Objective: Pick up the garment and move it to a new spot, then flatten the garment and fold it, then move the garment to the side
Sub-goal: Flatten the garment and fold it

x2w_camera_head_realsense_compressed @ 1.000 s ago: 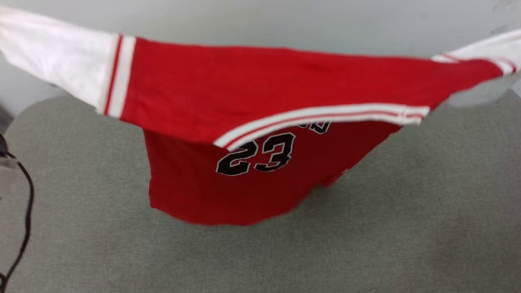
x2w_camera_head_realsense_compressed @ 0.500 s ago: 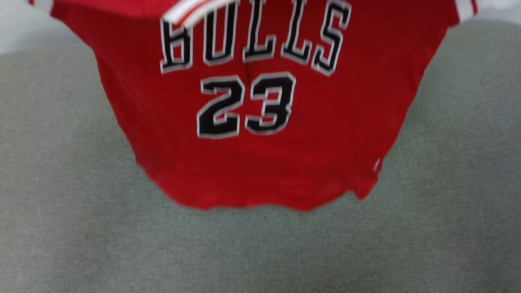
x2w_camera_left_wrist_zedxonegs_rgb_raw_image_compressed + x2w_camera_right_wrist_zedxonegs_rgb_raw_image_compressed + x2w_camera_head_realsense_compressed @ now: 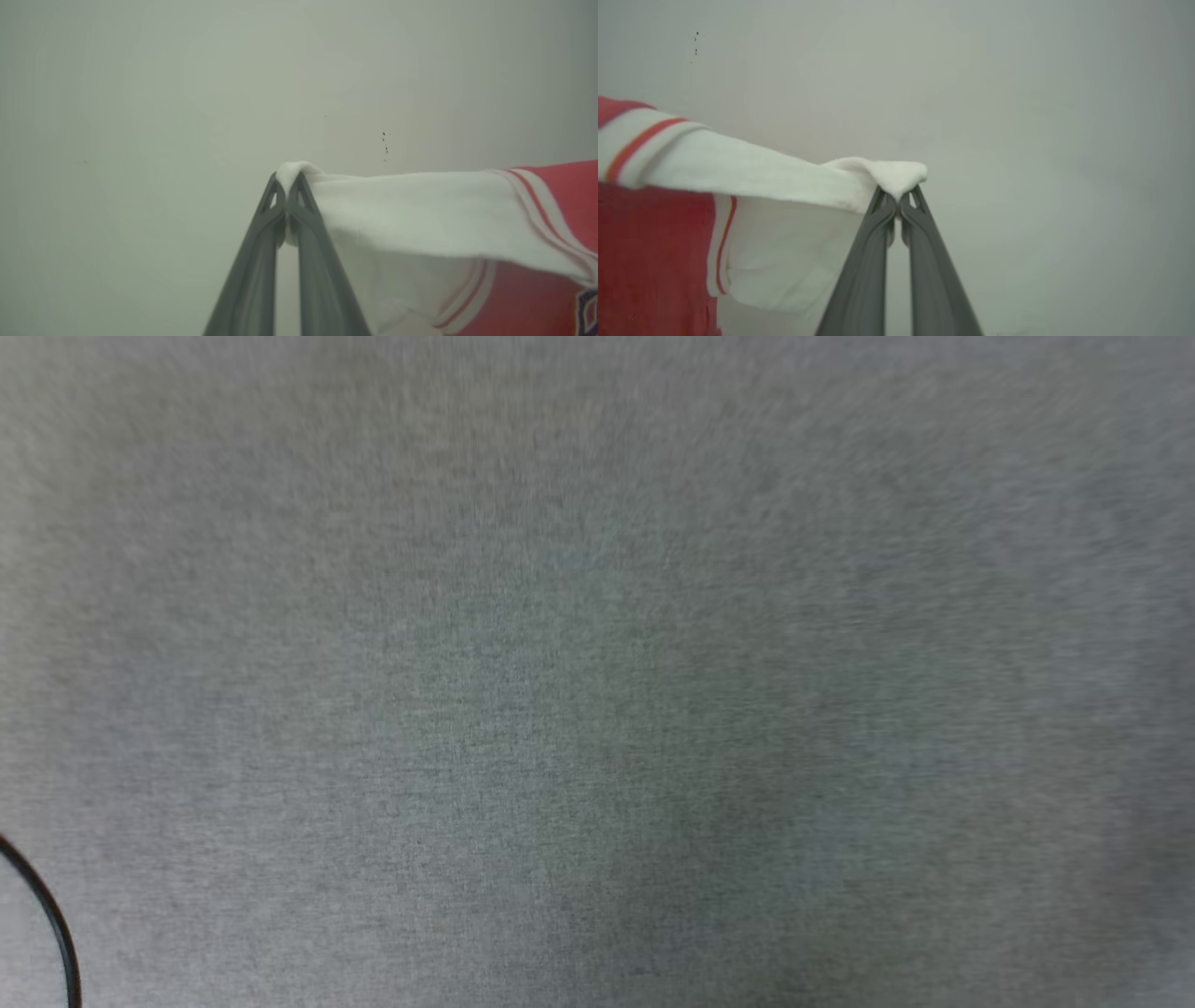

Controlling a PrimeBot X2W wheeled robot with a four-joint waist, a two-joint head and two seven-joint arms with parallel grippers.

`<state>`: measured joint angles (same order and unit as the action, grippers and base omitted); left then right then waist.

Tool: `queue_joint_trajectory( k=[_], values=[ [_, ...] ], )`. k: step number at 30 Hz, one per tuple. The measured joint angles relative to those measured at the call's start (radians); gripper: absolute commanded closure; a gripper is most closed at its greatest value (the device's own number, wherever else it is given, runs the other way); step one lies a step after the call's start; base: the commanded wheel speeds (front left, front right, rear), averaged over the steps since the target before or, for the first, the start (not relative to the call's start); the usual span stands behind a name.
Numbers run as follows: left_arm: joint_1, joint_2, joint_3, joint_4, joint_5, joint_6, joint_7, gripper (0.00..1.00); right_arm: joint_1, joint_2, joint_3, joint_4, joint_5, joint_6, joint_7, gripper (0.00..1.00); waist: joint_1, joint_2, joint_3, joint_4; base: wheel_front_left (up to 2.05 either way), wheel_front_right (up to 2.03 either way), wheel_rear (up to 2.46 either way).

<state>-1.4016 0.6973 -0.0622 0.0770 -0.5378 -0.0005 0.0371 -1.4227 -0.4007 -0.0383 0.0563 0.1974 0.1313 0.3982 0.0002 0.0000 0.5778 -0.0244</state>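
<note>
Two grippers, both pinched shut on sleeve tips. Head view: blurry grey cloth surface, black cable curving in the lower left corner. Left wrist view: left gripper at bottom centre, fingers closed on the tip of a white sleeve; shirt stretches to the right edge, red body lower right, pale wall behind. Right wrist view: right gripper clamps the other white sleeve tip; shirt runs to the left edge, red part lower left.

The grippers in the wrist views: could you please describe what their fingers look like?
Both the left gripper and the right gripper have two long dark-grey fingers tapering to pointed tips, each with a small triangular cut-out near the tip.
</note>
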Motion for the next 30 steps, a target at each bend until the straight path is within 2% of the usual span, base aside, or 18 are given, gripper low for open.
queue_joint_trajectory(
  k=[7, 13, 21, 26, 30],
  values=[
    [-0.212, -0.062, -0.059, 0.236, 0.037, -0.035, -0.098, 1.0, -0.178, 0.016, 0.014, 0.199, -0.085, 0.0, -0.077, 1.0, 0.0001, 0.0001, 0.126, 0.031, 0.0, 0.0, 0.0],
    [-0.219, -0.123, -0.119, 0.385, 0.058, -0.06, -0.174, 1.0, -0.162, 0.041, 0.022, 0.324, -0.11, 0.0, -0.146, 1.0, 0.0001, 0.0, 0.159, 0.071, 0.0, 0.0, 0.0],
    [-0.002, -0.164, -0.222, 0.518, 0.086, -0.097, -0.246, 1.0, 0.065, 0.073, 0.048, 0.446, -0.11, 0.0, -0.205, 1.0, 0.0, 0.0, 0.101, 0.071, 0.0, 0.0, 0.0],
    [0.21, -0.192, -0.244, 0.592, 0.075, -0.098, -0.279, 1.0, 0.261, 0.064, 0.091, 0.501, -0.062, 0.0, -0.168, 1.0, -0.0001, 0.0, 0.024, 0.075, 0.0, 0.0, 0.0],
    [0.385, -0.192, -0.276, 0.638, 0.075, -0.106, -0.287, 1.0, 0.409, 0.039, 0.117, 0.517, 0.002, 0.0, -0.129, 1.0, -0.0002, 0.0, -0.057, 0.079, 0.0, 0.0, 0.0]
  ],
)
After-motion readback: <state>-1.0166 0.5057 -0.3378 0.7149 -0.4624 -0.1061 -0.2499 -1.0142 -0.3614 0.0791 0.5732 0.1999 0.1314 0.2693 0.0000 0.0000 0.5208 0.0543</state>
